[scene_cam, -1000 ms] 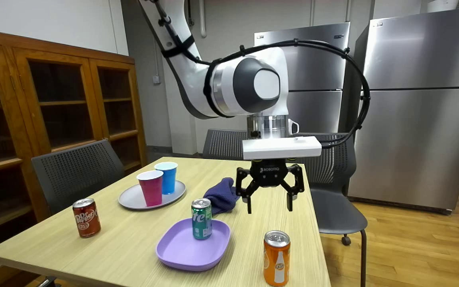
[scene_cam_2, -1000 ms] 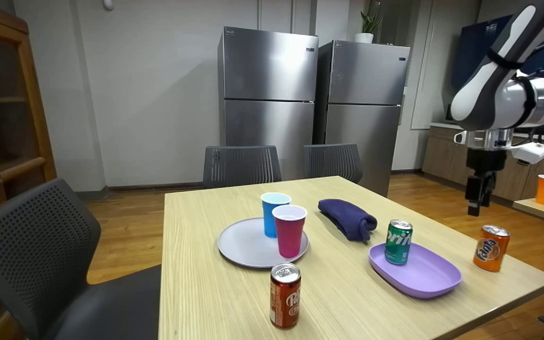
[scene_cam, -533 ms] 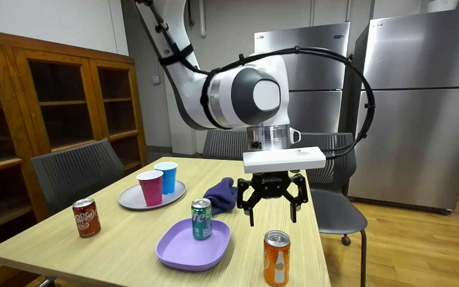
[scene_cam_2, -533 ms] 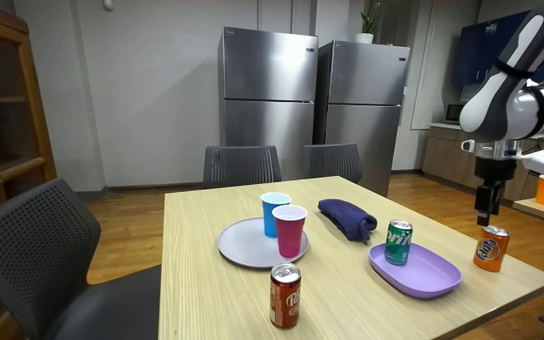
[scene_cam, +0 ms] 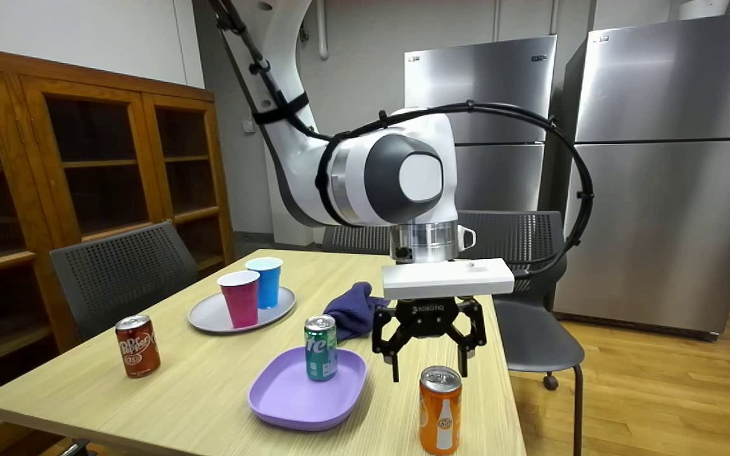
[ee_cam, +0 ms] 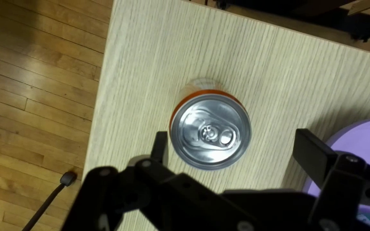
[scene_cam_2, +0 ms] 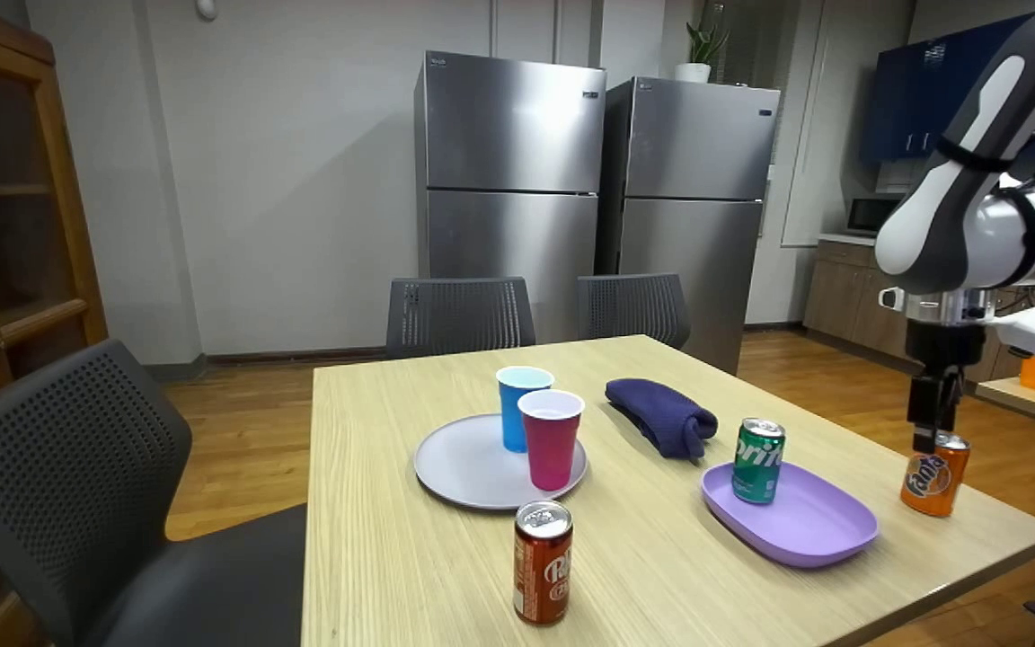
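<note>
Possibly the gaping gripper (scene_cam: pixel 429 372), hanging off-centre near the orange can (ee_cam: pixel 210 130), is risking its closer finger (ee_cam: pixel 160 145) toppling it.

Over shared table (scene_cam_2: pixel 643 575) toward fridges (scene_cam_2: pixel 511 180) in both exterior views, near Fanta (scene_cam: pixel 440 418) in an exterior view, near Dr Pepper (scene_cam_2: pixel 543 566) in an exterior view, down close over Fanta in wrist view

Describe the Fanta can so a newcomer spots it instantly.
On the pale wood-grain table, find the purple plate. Beside it, near a corner of the table, the Fanta can stands upright. Unlike the green Sprite can and dark red Dr Pepper can, it is orange.
</note>
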Motion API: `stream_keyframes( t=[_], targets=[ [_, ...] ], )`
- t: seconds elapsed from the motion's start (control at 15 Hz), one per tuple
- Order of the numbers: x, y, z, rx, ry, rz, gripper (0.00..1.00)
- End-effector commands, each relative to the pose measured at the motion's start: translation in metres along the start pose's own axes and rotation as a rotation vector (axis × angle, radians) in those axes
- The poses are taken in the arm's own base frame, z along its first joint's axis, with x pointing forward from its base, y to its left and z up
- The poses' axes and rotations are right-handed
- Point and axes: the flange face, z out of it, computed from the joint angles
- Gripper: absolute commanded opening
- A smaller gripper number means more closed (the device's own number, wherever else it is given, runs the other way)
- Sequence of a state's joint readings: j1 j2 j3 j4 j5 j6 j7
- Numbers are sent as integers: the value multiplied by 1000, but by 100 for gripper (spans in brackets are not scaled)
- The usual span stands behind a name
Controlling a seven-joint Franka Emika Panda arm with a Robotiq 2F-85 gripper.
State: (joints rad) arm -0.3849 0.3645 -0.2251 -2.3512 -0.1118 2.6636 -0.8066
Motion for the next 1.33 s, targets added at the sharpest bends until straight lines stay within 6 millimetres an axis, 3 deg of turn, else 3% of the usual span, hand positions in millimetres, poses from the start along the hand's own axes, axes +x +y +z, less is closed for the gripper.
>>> stream_keyframes(
  t=[0.0, 0.53, 0.6, 0.93, 1.27],
  targets=[
    [-4, 5, 7, -14, 0, 13, 100],
    [-7, 11, 16, -18, 4, 33, 100],
    [-8, 11, 16, -18, 7, 36, 81],
    [-11, 13, 16, -21, 14, 44, 42],
    [-9, 12, 6, -9, 26, 51, 38]
  ],
)
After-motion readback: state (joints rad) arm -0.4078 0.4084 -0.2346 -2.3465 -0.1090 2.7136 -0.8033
